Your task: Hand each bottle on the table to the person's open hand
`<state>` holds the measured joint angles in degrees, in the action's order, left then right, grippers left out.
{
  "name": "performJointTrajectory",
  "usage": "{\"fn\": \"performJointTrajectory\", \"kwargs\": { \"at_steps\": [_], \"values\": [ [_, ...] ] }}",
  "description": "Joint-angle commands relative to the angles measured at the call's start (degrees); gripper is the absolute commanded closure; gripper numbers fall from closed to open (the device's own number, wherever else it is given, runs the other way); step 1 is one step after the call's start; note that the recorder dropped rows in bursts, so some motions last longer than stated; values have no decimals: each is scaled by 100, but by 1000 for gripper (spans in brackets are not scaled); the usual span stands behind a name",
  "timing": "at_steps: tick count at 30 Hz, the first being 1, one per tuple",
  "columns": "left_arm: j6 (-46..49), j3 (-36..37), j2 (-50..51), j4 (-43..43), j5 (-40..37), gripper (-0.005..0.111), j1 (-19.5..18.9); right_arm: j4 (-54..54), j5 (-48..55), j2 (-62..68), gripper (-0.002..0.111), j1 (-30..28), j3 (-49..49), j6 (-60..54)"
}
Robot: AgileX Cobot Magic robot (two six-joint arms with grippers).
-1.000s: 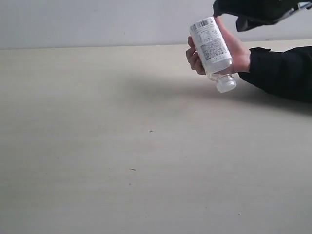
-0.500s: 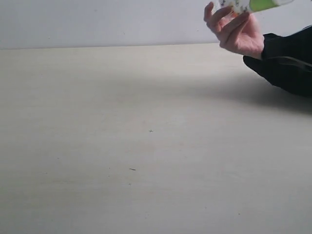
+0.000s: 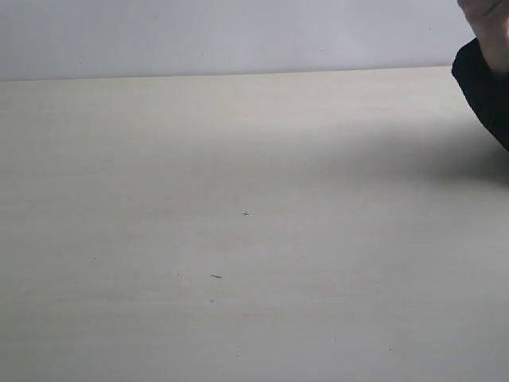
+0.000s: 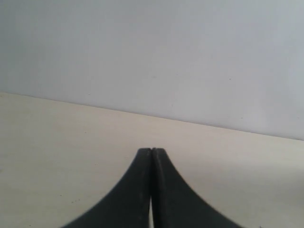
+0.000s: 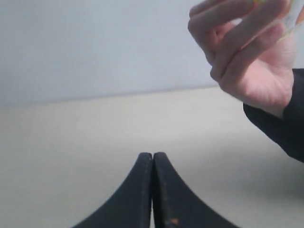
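Observation:
No bottle stands on the pale table (image 3: 238,239). In the right wrist view the person's hand (image 5: 251,61) is curled, fingers closed around a bottle of which only a pale sliver (image 5: 289,19) shows at the frame's edge. The exterior view catches just a bit of that hand (image 3: 491,28) and its black sleeve (image 3: 485,87) at the far right edge. My right gripper (image 5: 153,156) is shut and empty, apart from the hand. Over bare tabletop, my left gripper (image 4: 151,151) is shut with nothing in it. Neither gripper appears in the exterior view.
A plain pale wall (image 3: 238,36) rises behind the table's far edge. A few tiny dark specks (image 3: 215,276) mark the tabletop. A soft shadow (image 3: 382,155) lies on the table below the sleeve.
The hand, holding a bottle, has drawn away to the right and upward, almost out of the exterior view. The dark gripper seen at the top right a second ago is gone from that view.

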<state>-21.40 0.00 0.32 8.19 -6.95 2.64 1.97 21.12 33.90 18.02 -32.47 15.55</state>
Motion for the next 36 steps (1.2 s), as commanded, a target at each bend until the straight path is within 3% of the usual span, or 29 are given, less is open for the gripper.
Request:
{"fn": "performJointTrajectory", "kwargs": {
  "at_steps": [1, 9, 15, 28, 36],
  "values": [
    [4, 0, -32, 19, 60, 107, 35, 71, -704, -1273, 108, -57, 1145, 108],
    [4, 0, -32, 19, 60, 107, 35, 71, -764, -2988, 108, -762, 2519, 110],
    [4, 0, -32, 19, 60, 107, 35, 56, -1433, -3390, 108, -1056, 3247, 13],
    [4, 0, -32, 19, 60, 107, 35, -696, -1535, -3390, 108, -1138, 3247, -118],
    [4, 0, -32, 19, 60, 107, 35, -463, -1510, -3390, 108, -1138, 3247, -700]
  ]
}}
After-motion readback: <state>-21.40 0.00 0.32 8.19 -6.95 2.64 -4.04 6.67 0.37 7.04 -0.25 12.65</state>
